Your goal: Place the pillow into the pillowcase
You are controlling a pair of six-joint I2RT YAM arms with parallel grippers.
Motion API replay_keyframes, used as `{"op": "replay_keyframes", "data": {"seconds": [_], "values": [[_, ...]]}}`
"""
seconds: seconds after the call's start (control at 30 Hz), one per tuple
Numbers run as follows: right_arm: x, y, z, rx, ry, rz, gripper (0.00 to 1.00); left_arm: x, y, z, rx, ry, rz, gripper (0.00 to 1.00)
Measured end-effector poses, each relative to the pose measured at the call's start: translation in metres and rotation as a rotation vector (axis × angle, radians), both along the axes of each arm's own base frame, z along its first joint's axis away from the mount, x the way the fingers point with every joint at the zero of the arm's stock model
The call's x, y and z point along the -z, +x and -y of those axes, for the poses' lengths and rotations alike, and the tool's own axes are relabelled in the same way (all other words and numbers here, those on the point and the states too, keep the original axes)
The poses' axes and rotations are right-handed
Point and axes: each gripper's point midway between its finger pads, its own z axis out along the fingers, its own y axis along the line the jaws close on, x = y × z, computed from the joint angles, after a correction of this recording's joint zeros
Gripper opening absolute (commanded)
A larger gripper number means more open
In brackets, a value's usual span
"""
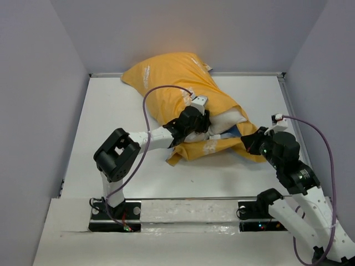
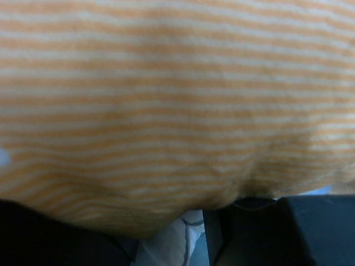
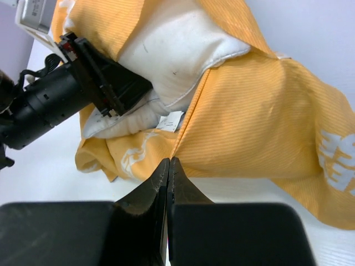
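Note:
The yellow-orange pillowcase (image 1: pixel 166 77) lies across the back middle of the table. The white pillow (image 1: pixel 230 118) bulges out of its open end, which faces the front. My left gripper (image 1: pixel 201 126) is pushed into that opening. In the left wrist view, striped pillowcase (image 2: pixel 166 83) cloth fills the frame, and white pillow (image 2: pixel 180 238) sits between the half-spread fingers (image 2: pixel 277 233). My right gripper (image 3: pixel 168 160) is shut, its tips pinching the pillowcase (image 3: pixel 266 127) at a crease on its near edge, just below the pillow (image 3: pixel 177 50).
Grey walls close in the white table (image 1: pixel 138 183) on the left, back and right. Purple cables (image 1: pixel 145 105) loop over both arms. A white care label (image 3: pixel 169 121) hangs at the opening. The right arm (image 1: pixel 288 160) reaches in from the right.

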Motion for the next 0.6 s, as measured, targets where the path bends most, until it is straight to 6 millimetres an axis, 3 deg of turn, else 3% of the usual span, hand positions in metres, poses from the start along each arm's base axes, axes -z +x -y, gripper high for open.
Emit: {"op": "replay_keyframes", "data": {"seconds": [0.17, 0.4, 0.6], "values": [[-0.020, 0.000, -0.009, -0.067, -0.009, 0.021, 0.00, 0.005, -0.003, 0.003, 0.023, 0.000, -0.009, 0.51], [-0.038, 0.007, -0.052, -0.275, 0.066, 0.048, 0.00, 0.019, -0.017, 0.001, -0.002, 0.033, 0.015, 0.48], [-0.034, 0.007, -0.039, -0.204, 0.023, -0.009, 0.00, 0.023, -0.040, -0.030, -0.042, 0.037, -0.001, 0.46]]}}
